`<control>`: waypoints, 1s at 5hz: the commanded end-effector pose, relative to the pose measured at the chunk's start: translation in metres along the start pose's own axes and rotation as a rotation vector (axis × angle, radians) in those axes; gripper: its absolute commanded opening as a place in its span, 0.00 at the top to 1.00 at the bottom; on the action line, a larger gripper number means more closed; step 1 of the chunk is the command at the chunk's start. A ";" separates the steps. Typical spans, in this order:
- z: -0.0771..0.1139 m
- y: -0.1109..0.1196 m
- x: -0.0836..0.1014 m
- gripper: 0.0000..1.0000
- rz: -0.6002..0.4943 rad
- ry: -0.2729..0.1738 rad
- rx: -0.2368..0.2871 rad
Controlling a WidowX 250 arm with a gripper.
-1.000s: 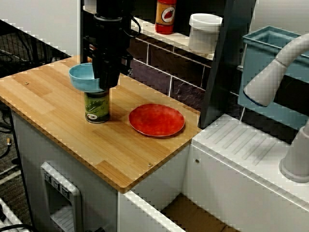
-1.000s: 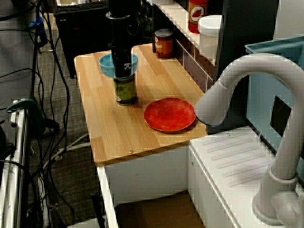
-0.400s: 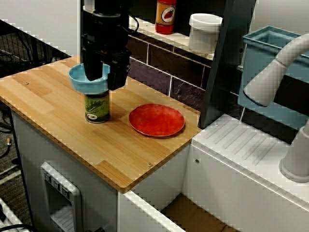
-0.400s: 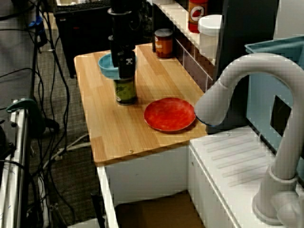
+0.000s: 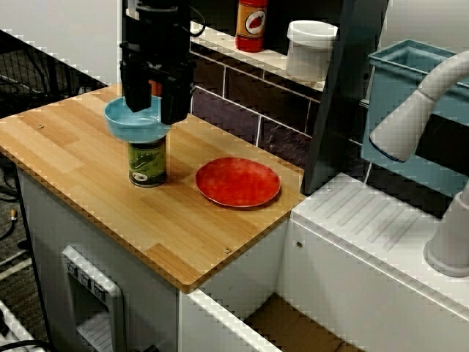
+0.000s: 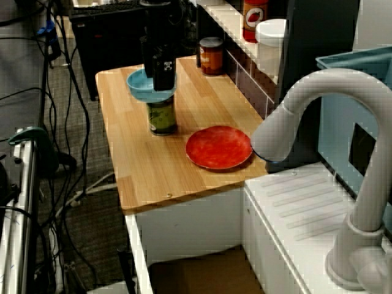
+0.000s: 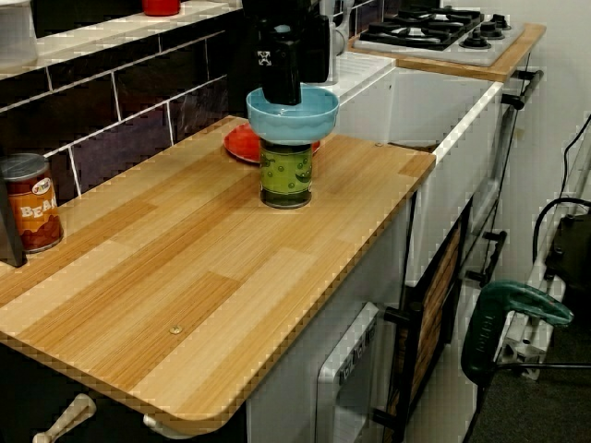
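Pincer (image 5: 152,114) is seen hanging low over the blue bowl (image 5: 132,126), black fingers spread apart, so it is taken as open and nothing is gripped. In the front view one finger is placed over the middle of the bowl and the other at its right rear. In the view from the bean-can end, a finger (image 7: 282,78) is seen dipping to rim level inside the bowl's opening; contact with the bowl cannot be told.

The bowl is perched upright on top of the green can (image 5: 147,163), wider than the can and overhanging it all round. The can is stood upright on the wooden desk (image 5: 88,191), near the middle.

A red plate (image 5: 238,182) is laid flat on the desk just beside the can, toward the sink side, not touching it. In the view over the faucet, can (image 6: 162,118), bowl (image 6: 139,90) and plate (image 6: 218,147) are confirmed in that order.

A bean can (image 7: 30,203) is stood by the tiled wall, well apart from the pincer. On the ledge above, a red bottle (image 5: 251,26) and a white tub (image 5: 311,50) are kept. A grey faucet (image 5: 418,103) is seen at the right.
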State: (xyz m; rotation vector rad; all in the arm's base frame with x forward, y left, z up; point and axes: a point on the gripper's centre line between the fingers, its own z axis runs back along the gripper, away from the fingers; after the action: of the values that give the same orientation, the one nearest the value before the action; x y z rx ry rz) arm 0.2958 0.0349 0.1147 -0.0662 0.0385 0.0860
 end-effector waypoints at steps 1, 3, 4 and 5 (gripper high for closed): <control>0.032 0.012 -0.011 0.00 -0.034 -0.036 -0.063; 0.053 0.024 -0.037 0.00 -0.085 -0.009 -0.125; 0.054 0.032 -0.053 0.00 -0.080 -0.025 -0.127; 0.047 0.041 -0.069 0.00 -0.083 -0.042 -0.126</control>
State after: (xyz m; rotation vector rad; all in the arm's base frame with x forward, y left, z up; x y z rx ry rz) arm 0.2251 0.0679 0.1518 -0.2056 0.0269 0.0156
